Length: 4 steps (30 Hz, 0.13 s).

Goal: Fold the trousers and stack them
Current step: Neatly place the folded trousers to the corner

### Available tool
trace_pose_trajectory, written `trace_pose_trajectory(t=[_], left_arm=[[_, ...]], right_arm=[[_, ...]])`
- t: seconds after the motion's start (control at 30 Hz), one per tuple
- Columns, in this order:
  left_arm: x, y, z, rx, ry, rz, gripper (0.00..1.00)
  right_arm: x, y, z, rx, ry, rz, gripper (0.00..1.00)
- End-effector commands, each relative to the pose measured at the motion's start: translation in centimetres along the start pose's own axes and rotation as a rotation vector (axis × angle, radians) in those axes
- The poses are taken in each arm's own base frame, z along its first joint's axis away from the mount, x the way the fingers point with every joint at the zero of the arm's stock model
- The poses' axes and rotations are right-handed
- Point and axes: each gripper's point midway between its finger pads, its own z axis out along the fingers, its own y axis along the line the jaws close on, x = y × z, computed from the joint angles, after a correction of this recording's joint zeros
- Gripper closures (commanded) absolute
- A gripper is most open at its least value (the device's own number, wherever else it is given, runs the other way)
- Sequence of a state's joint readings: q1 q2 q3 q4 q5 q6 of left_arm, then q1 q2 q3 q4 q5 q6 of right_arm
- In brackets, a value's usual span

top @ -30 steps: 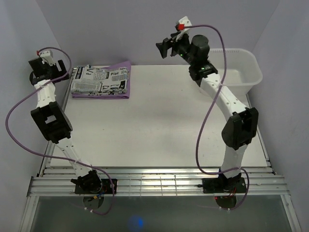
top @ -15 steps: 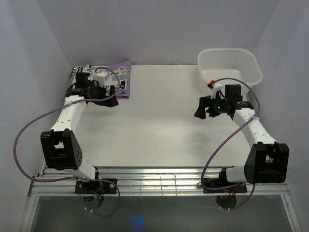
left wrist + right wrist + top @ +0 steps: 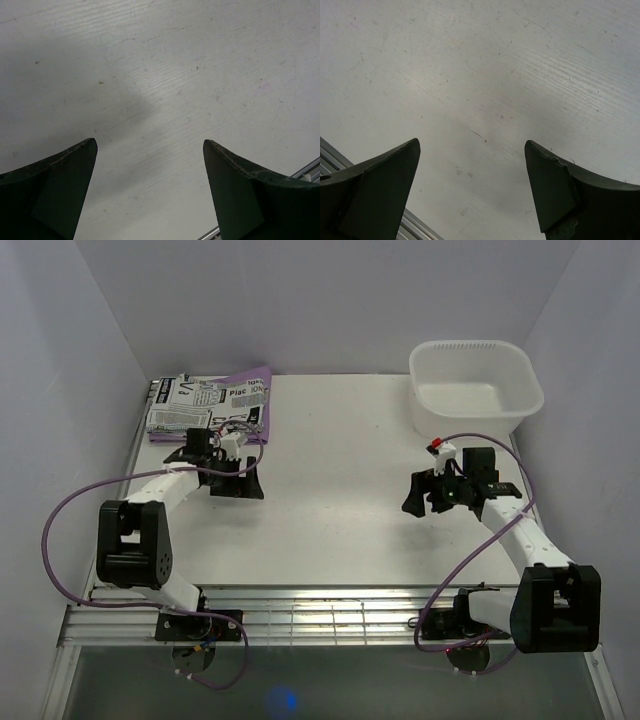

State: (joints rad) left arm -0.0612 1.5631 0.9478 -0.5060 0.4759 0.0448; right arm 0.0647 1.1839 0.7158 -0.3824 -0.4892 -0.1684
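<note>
The trousers [image 3: 205, 405], white with black newspaper print, lie folded on a purple folded cloth [image 3: 255, 380] at the table's far left corner. My left gripper [image 3: 238, 483] is open and empty, low over the bare table just in front of the stack. In the left wrist view its fingers [image 3: 55, 190] frame only bare table. My right gripper [image 3: 424, 494] is open and empty, low over the table on the right side, in front of the basin. In the right wrist view its fingers [image 3: 570, 190] frame only bare table.
A white plastic basin [image 3: 476, 385] stands at the far right corner. The white tabletop [image 3: 330, 490] ends at a metal rail [image 3: 330, 615] along the near edge. Purple cables loop from both arms. Walls close in on both sides.
My left gripper has come off the stack and moved nearer and right, down to the table. My right arm came down from high near the basin and now holds almost still.
</note>
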Motion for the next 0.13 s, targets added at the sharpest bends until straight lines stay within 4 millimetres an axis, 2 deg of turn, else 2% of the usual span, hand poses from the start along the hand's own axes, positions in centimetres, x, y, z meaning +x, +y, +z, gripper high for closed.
trace_pose_trajectory(t=[0.0,0.1], left_arm=[[-2.94,-1.16,-1.79,0.013,-0.124,0.069,0.02],[-3.71,-1.94,-2.65,0.032,-0.156,0.098,0.02]], right_arm=[[-1.28,0.11,-0.24,-0.009,-0.049,-0.032,0.1],[-1.22,0.16,-0.38,-0.008,-0.055,-0.038,0.1]])
